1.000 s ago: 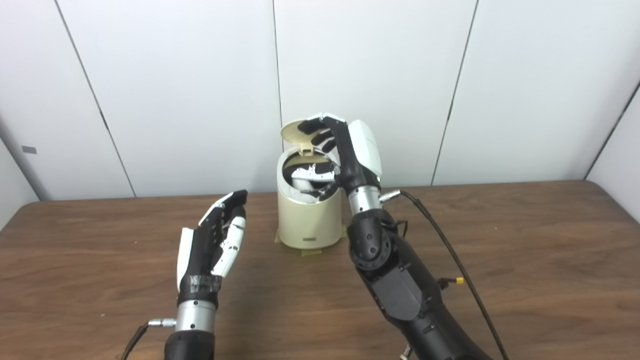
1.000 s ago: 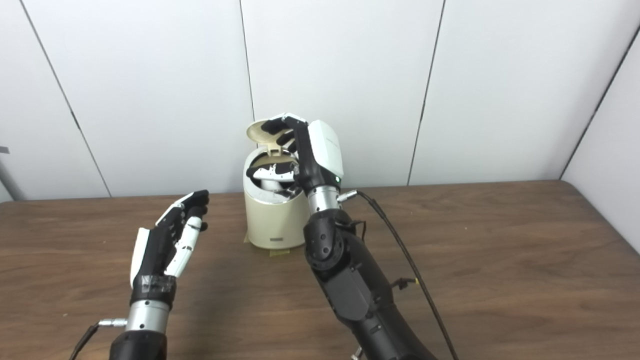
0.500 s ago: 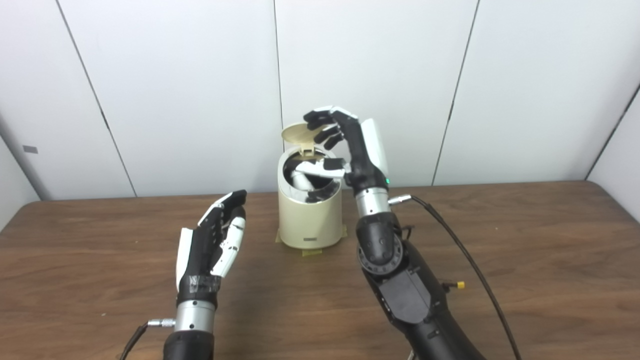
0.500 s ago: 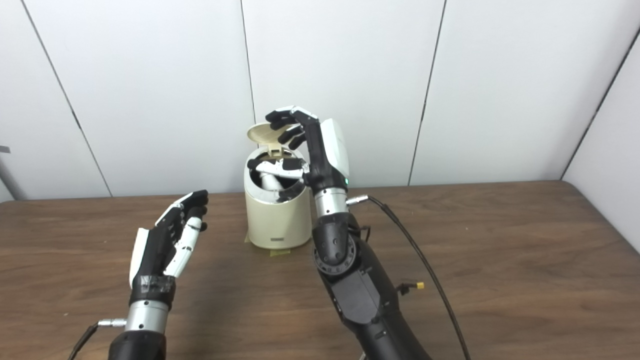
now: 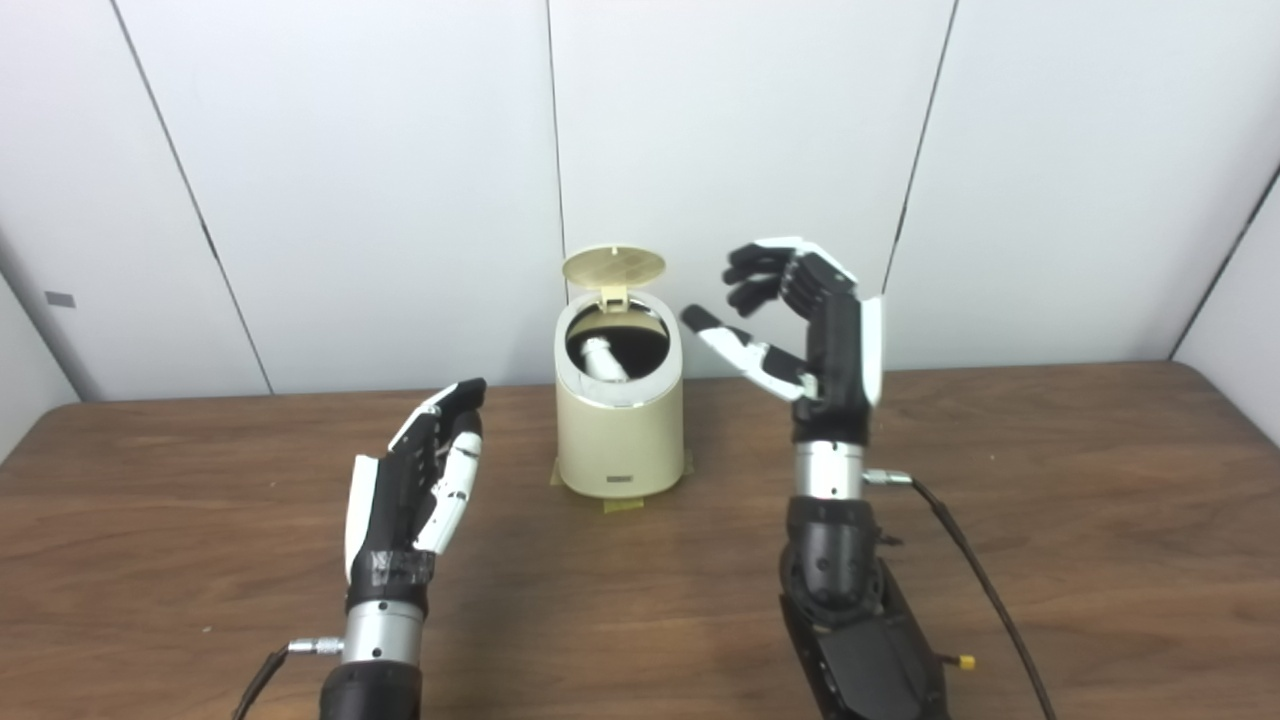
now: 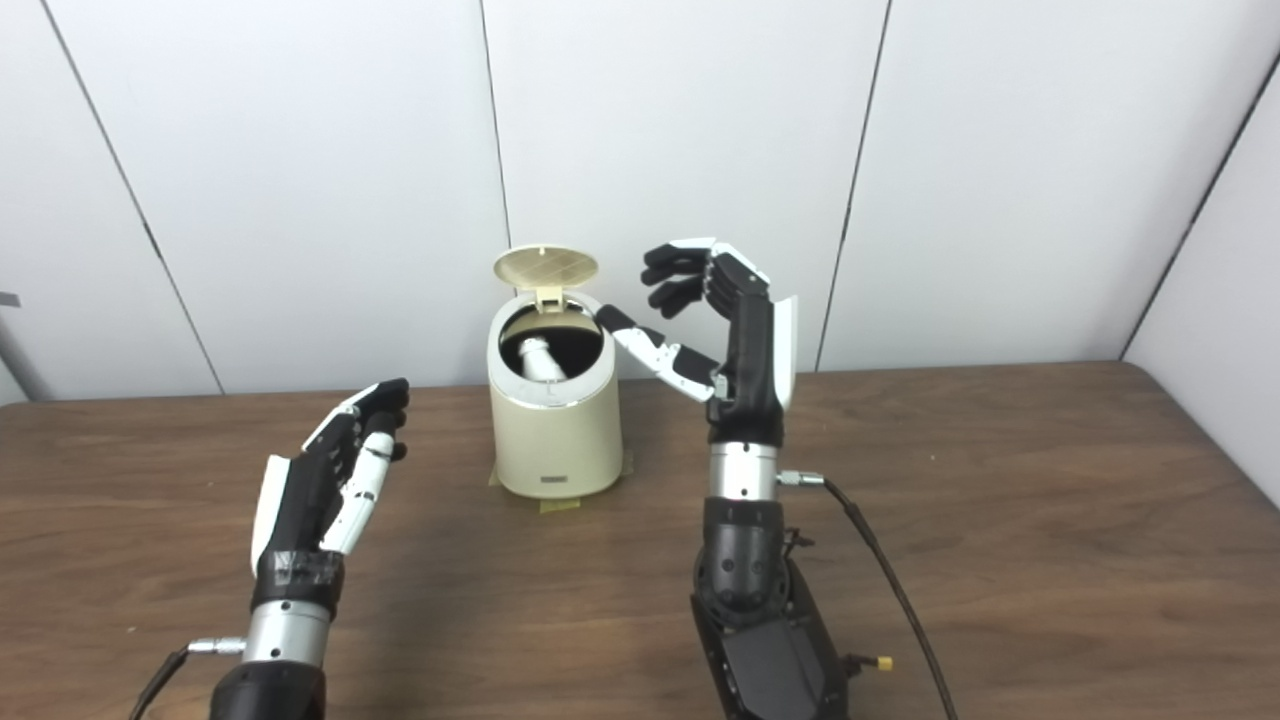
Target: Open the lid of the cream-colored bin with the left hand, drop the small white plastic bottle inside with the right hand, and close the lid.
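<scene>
The cream-colored bin (image 5: 619, 425) is being carried by the table (image 5: 1050, 480), standing upright on patches of tape, with its lid (image 5: 613, 268) being held raised at the back hinge – the round opening is being left fully exposed. Inside, the small white plastic bottle (image 5: 601, 357) is being seen leaning against the inner wall, its long axis tilted, its capped upper end pointing up and to the left. Only the upper part is being shown; the rest is being hidden by the dark interior.

The right robot hand (image 5: 800, 330) is being held raised just to the right of the bin, apart from it, fingers curled loosely and spread from the thumb, nothing being gripped. The left robot hand (image 5: 415, 485) is being held above the table to the left of the bin, fingers curled and together, empty – it is touching neither bin nor lid.

In the right eye view the bottle (image 6: 541, 357) is being shown a little more fully, and the thumb tip is being overlapped with the bin rim; in the left eye view a clear gap is being shown there
</scene>
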You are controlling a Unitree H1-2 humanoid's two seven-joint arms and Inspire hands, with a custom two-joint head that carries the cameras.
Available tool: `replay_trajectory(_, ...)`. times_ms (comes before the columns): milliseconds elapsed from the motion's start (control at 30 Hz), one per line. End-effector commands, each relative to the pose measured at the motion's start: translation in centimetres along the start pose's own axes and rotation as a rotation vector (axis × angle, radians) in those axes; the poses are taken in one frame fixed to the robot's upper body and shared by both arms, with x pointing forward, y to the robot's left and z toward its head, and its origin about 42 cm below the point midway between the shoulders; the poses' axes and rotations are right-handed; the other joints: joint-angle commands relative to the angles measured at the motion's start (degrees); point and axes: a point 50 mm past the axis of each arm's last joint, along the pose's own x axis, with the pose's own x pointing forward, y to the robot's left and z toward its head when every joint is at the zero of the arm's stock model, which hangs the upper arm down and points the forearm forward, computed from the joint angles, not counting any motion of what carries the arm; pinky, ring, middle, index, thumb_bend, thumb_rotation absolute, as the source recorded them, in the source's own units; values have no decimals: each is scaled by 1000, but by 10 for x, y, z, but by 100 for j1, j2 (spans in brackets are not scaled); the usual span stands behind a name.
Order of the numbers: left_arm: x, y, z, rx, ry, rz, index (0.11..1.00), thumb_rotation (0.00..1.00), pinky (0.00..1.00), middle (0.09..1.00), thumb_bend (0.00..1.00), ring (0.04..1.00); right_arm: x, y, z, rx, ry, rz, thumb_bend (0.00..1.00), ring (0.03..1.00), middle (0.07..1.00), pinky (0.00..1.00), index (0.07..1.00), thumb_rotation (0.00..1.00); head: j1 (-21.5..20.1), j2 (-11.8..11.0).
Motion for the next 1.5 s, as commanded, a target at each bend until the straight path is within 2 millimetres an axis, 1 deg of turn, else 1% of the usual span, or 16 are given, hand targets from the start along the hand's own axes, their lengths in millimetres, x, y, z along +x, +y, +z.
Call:
replay_trajectory(0,10,3,22,-10,-99,18,813,710,764,828,294,835,5,-8,12,-5,-30,32,515,436,481,378,491,9,0,1)
replay_trajectory(67,9,5,23,-5,-101,20,814,725,773,833,293,844,-3,-16,11,-17,-1,47,491,519,559,449,493,129,5,2)
replay_trajectory(167,8,9,25,18,-116,32,807,747,775,831,283,843,-18,-29,4,7,40,84,482,594,623,520,495,155,26,22)
replay_trajectory(200,7,11,25,23,-125,34,796,757,773,823,270,838,-23,-33,1,15,52,94,363,626,652,552,609,365,32,35)
replay_trajectory(233,7,12,26,25,-131,34,789,762,774,817,243,834,-26,-35,-1,20,59,99,321,647,671,572,653,445,32,39)
replay_trajectory(300,6,14,26,20,-138,32,783,765,780,814,216,833,-32,-36,-3,27,73,105,293,668,691,592,691,515,37,48)
replay_trajectory(367,5,15,27,7,-140,35,783,723,784,812,198,832,-37,-36,-2,28,86,107,320,679,705,599,703,511,50,65)
replay_trajectory(500,4,16,27,8,-156,53,764,607,741,789,213,800,-42,-38,-1,29,78,125,322,672,700,585,699,374,71,81)
replay_trajectory(667,2,20,29,0,-197,55,762,511,735,787,205,794,-47,-39,-1,21,85,150,323,683,712,591,709,397,144,91)
replay_trajectory(767,3,22,31,18,-220,57,764,582,738,786,226,793,-49,-39,-2,37,104,162,309,699,729,608,726,453,108,105)
replay_trajectory(867,8,23,38,68,-221,49,788,757,755,803,266,807,-50,-39,-3,47,116,175,294,715,740,634,743,507,118,108)
replay_trajectory(933,18,22,50,145,-230,40,802,876,773,817,312,823,-50,-38,-3,42,120,183,295,723,747,642,751,540,154,95)
replay_trajectory(1033,36,21,69,229,-284,16,826,977,820,837,400,852,-50,-37,-3,35,121,191,296,726,751,644,756,559,173,60)
replay_trajectory(1067,44,20,78,254,-313,2,849,993,845,858,458,875,-50,-37,-3,33,122,193,293,727,752,643,756,543,181,56)
replay_trajectory(1233,77,8,122,349,-418,-39,853,1000,876,870,536,896,-52,-34,-2,28,135,203,288,724,748,628,747,497,209,31)
replay_trajectory(1467,106,-18,169,520,-462,-124,866,1000,959,908,672,979,-55,-30,3,23,144,213,261,719,739,621,745,494,208,40)
